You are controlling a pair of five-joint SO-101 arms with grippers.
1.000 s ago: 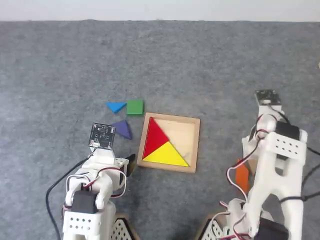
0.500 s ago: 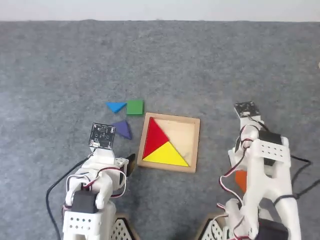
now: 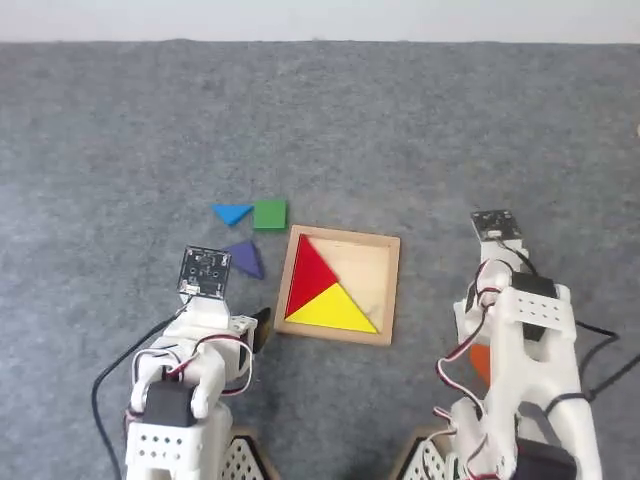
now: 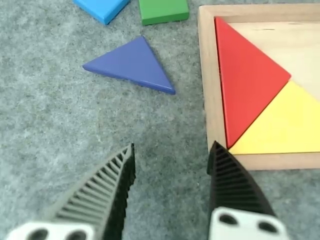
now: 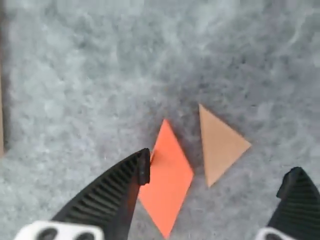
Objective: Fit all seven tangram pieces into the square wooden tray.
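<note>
You are holding your left gripper [image 4: 173,147] with its jaws partly open and nothing between them. It is sitting low over the grey carpeted table [image 3: 420,120], just beside the near corner of the square wooden tray [image 4: 206,75].

The tray is lying between the two arms and is carrying two pieces. The red triangle [image 4: 245,75] is lying against the tray wall nearest your left gripper. The yellow triangle [image 4: 285,125] is lying along the wall nearest the arms. The two are meeting edge to edge, and the remaining tray floor is showing bare wood.

Three pieces are lying loose beyond the left gripper. The dark blue triangle [image 4: 132,65] is near the tray's side. The light blue triangle [image 3: 232,213] and the green square [image 3: 269,214] are lying farther off, side by side.

You are holding your right gripper [image 5: 221,162] wide open and empty too. It is hanging over the orange parallelogram [image 5: 167,177] and the tan triangle [image 5: 218,143]. These two are lying just beside each other, well apart from the tray. Whether a fingertip is touching the parallelogram cannot be told.
</note>
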